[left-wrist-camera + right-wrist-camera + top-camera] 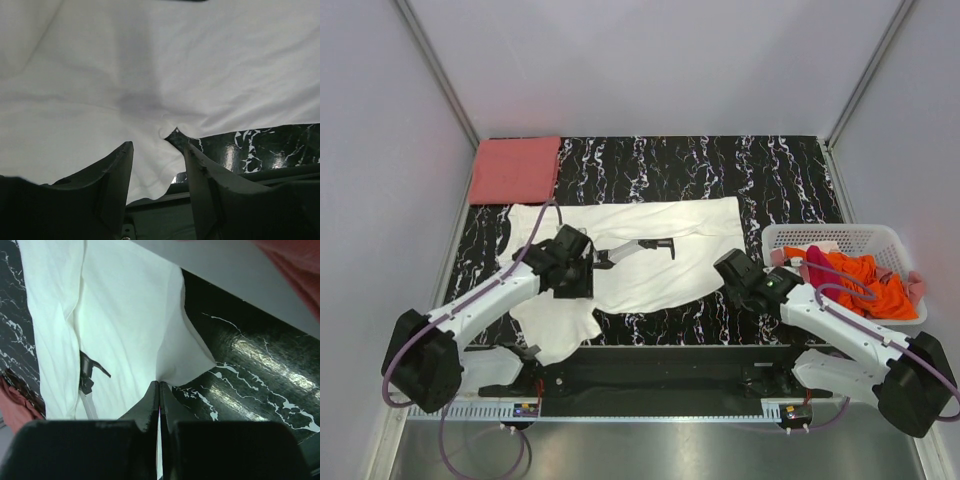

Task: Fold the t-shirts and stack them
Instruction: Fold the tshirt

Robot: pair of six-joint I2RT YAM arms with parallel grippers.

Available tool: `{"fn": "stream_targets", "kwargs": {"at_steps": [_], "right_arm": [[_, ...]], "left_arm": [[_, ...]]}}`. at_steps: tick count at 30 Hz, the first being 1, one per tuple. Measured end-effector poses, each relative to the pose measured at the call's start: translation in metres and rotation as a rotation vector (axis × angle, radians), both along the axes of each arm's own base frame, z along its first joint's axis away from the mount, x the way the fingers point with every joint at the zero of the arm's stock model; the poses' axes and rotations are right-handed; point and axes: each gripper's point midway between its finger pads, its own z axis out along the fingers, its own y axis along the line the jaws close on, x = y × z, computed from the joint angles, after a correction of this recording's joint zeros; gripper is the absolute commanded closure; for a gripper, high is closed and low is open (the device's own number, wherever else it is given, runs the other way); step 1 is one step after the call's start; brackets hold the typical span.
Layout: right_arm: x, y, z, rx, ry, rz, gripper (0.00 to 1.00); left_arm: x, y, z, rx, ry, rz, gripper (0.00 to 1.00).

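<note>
left of the basket (840, 236), right gripper (159, 386) pinches the cream-white t-shirt (125, 315); left gripper (157, 147) gapes over it. before folding, left should close.

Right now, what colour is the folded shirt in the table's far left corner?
The folded t-shirt is salmon-pink, seen best in the top external view.

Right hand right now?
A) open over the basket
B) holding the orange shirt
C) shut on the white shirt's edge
C: the fingers of the right hand are pressed together, pinching the edge of the white shirt.
</note>
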Motion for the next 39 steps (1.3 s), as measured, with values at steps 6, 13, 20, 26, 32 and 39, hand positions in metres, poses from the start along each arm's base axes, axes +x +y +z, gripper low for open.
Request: {"fn": "stream_targets", "kwargs": {"at_steps": [6, 13, 20, 26, 32, 39], "right_arm": [[0.005, 0.004, 0.005, 0.005, -0.034, 0.024, 1.00], [0.005, 0.004, 0.005, 0.003, -0.047, 0.040, 1.00], [0.006, 0.004, 0.006, 0.004, -0.054, 0.047, 1.00], [0.007, 0.005, 0.006, 0.007, -0.058, 0.048, 1.00], [0.006, 0.004, 0.006, -0.022, -0.055, 0.077, 1.00], [0.006, -0.008, 0.005, -0.082, -0.084, 0.089, 1.00]], "left_arm": [[-0.033, -0.005, -0.019, 0.057, 0.088, -0.013, 0.47], [-0.057, -0.011, -0.037, 0.099, 0.155, -0.013, 0.43], [-0.073, 0.005, -0.049, 0.151, 0.196, 0.048, 0.43], [-0.076, 0.011, -0.058, 0.191, 0.221, 0.085, 0.66], [-0.072, 0.011, -0.055, 0.220, 0.214, 0.073, 1.00], [-0.025, 0.005, 0.001, 0.267, 0.041, 0.049, 1.00]]}}
